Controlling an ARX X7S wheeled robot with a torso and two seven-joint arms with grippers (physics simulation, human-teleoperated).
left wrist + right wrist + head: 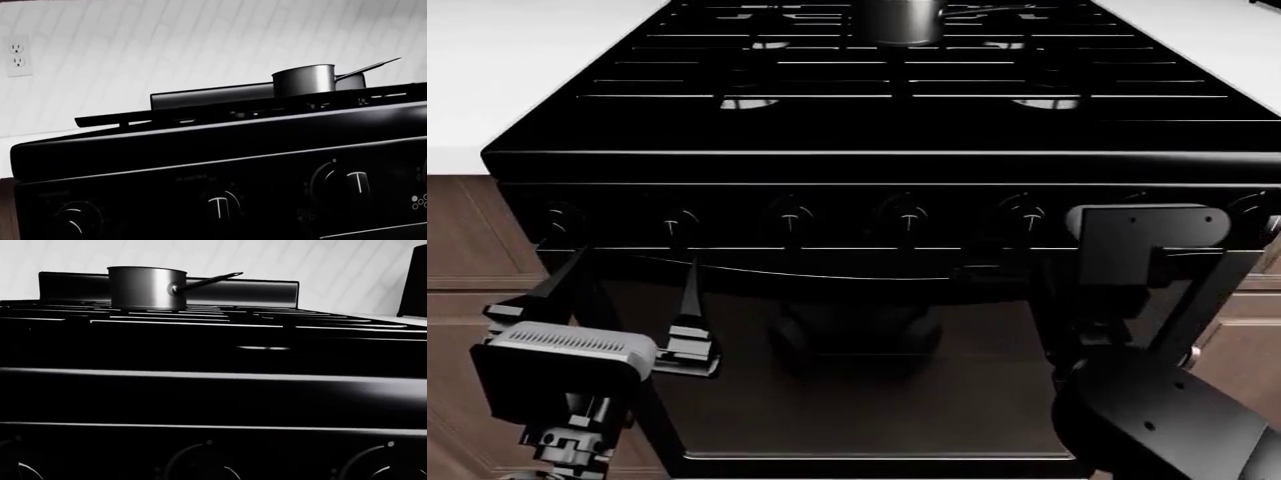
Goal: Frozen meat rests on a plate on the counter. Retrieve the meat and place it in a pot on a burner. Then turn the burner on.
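The pot [897, 20], a small shiny dark grey saucepan with a straight side handle, stands on a rear burner of the black stove [881, 110]. It also shows in the left wrist view [303, 79] and the right wrist view [147, 287]. The frozen meat and the plate are out of view. My left gripper [631, 262] hangs low in front of the oven door, below the left knobs, with its fingers spread and empty. My right gripper [1121, 250] is close to the right knobs; its fingers are hidden behind its own body.
A row of knobs [904, 213] runs along the stove front, and they are close in both wrist views [219, 206] [200, 462]. White counter [507, 60] lies on both sides over brown cabinets [467, 240]. A black toaster [417, 280] stands on the right and a wall outlet [18, 55] is on the left.
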